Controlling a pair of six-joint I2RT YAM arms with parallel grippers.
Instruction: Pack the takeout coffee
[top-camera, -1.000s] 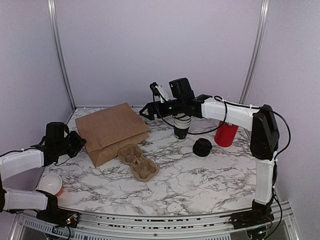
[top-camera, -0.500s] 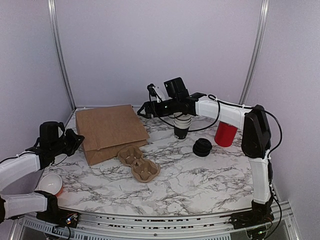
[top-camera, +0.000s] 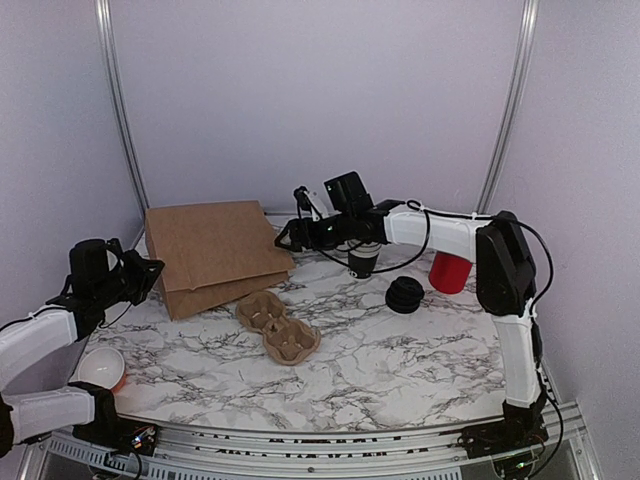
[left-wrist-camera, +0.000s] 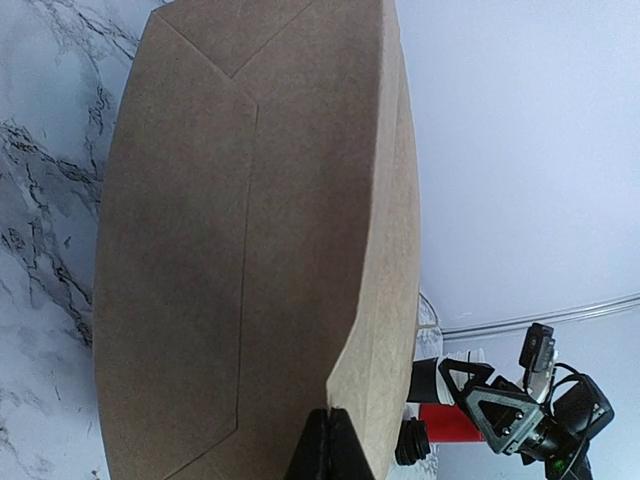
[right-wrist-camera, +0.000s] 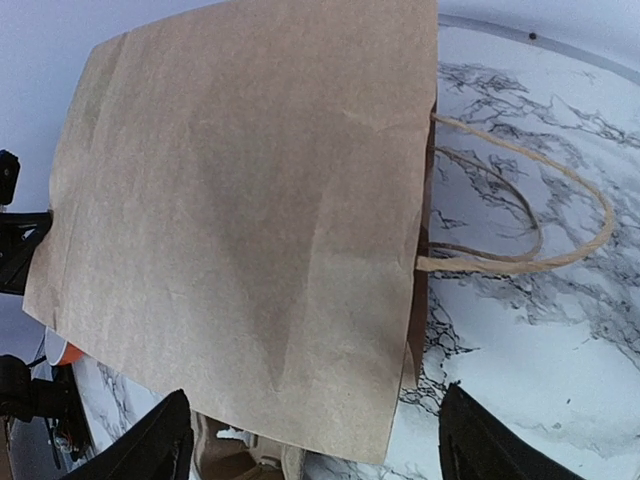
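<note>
Brown paper is pinched between the closed fingers of the left gripper (left-wrist-camera: 328, 430): the flat brown paper bag (top-camera: 215, 255), tilted up off the marble-patterned table (top-camera: 400, 350). The right gripper (right-wrist-camera: 318, 400) stands wide and empty, facing the bag's mouth and its twisted paper handles (right-wrist-camera: 480, 266). To open the bag well, I judge it should take one wall or one handle only and draw away from the left pinch. The takeout coffee I cannot pick out surely. A black and white cup behind the right gripper may be it.

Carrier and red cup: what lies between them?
A stack of black lids lies between the carrier and the red cup; the top view shows it.
</note>
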